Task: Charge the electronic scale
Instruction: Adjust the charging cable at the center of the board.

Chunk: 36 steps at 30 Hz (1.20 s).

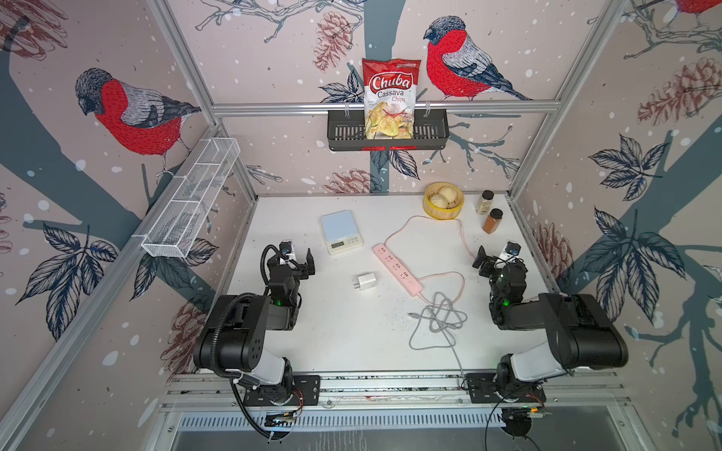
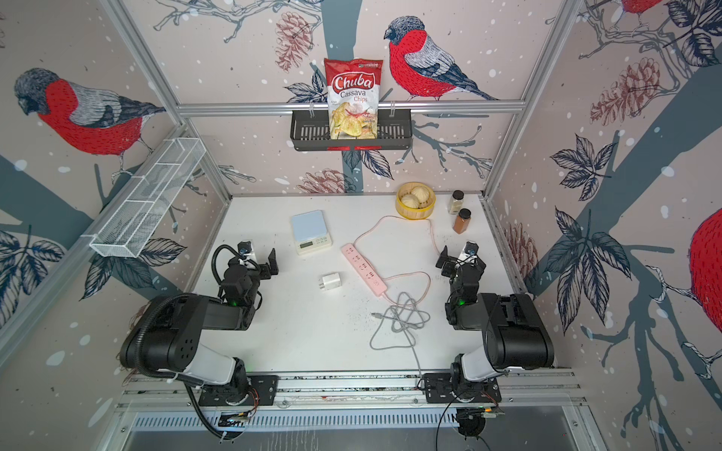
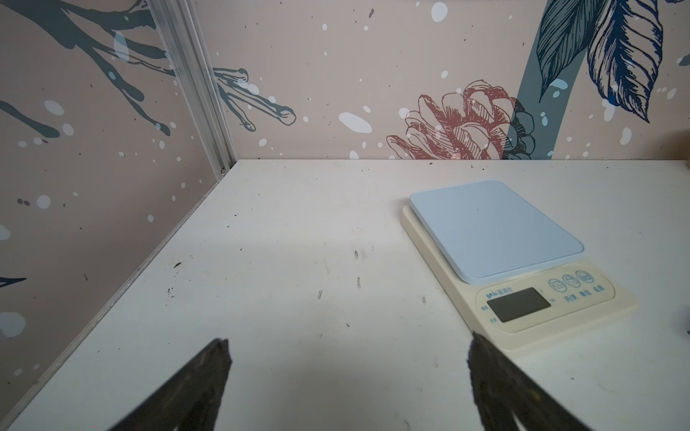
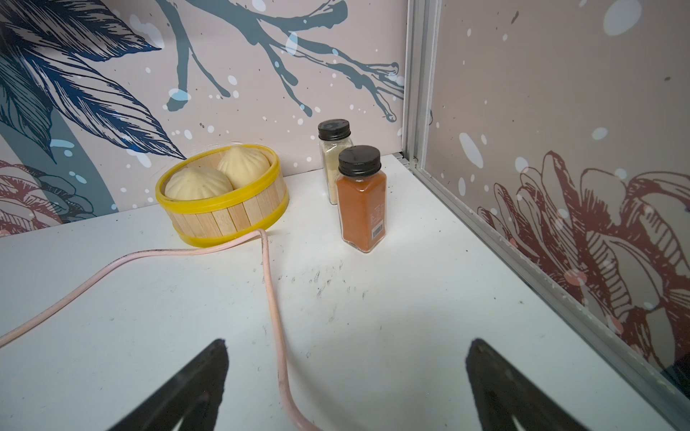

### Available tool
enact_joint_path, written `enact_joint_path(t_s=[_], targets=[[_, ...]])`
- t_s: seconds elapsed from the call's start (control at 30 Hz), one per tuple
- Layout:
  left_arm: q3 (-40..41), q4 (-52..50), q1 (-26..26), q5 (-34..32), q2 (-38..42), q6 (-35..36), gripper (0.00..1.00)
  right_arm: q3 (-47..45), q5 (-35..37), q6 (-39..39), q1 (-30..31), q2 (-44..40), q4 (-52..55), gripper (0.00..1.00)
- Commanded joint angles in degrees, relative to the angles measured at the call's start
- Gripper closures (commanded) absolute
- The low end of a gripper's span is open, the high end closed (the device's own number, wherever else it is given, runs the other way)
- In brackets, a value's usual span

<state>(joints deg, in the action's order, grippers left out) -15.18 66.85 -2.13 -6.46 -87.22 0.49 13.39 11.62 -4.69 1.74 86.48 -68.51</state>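
Resting flat on the white table (image 1: 332, 336), the scale (image 1: 341, 232) sits left of centre, toward the back wall. Long axis runs back-to-front, skewed slightly. Display strip points toward the robot bases, blue top toward the wall. Pink power strip (image 1: 396, 269) lies just to its right, not touching. White charger cube (image 1: 365, 281) lies nearer the front. Grey cable (image 1: 441, 318) is looped front-right.

L gripper (image 1: 299, 257) is near the scale's front-left corner, apart from it, jaws spread wide, nothing held. R gripper (image 1: 494, 255), at the far right, is likewise released and empty.

Left wrist view alone gives scale (image 3: 504, 253) detail: dark LCD, three round buttons w/ labels. Right wrist view alone gives a close look at the steamer basket (image 4: 231, 220) w/ two buns, two spice jars (image 4: 361, 201) and the pink cord (image 4: 274, 298) just beside the basket's base. Strip, cube and cable show only in both top views.
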Motion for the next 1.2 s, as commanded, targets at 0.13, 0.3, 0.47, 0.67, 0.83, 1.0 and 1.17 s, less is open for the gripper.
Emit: enact_joint_path(t_s=[0.13,0.3,0.47,0.67,0.83,1.0,1.17], targets=[[0.1,1.0,0.1,-0.5,0.2,0.3,0.02,-0.1,-0.5,0.2,0.0,-0.3,-0.6,0.01],[0.1,0.9,0.3,0.0,0.2,0.2,0.02,0.2,-1.4,0.1,-0.5,-0.1,-0.2,0.01],[0.0,0.9,1.3,0.8,0.6,-0.7,0.02,-0.4,0.7,0.7,0.5,-1.5,-0.9,0.0],[-15.8,-34.0,-3.1,-1.1,12.1,-4.1,0.02,16.3,8.7,-8.7,9.5,-16.6,44.8,0.03],[-24.9,-50.9,-11.1,6.9,16.6,-8.9,0.02,23.5,13.7,-24.0,33.1,-24.9,76.3,0.1],[-25.1,-62.6,-19.7,13.0,21.0,-10.7,0.2,20.2,13.3,-52.6,54.6,-30.6,100.6,0.13],[-19.3,-63.9,-23.3,15.6,26.8,-14.0,0.2,15.3,10.1,-63.8,66.1,-28.1,103.7,0.14]])
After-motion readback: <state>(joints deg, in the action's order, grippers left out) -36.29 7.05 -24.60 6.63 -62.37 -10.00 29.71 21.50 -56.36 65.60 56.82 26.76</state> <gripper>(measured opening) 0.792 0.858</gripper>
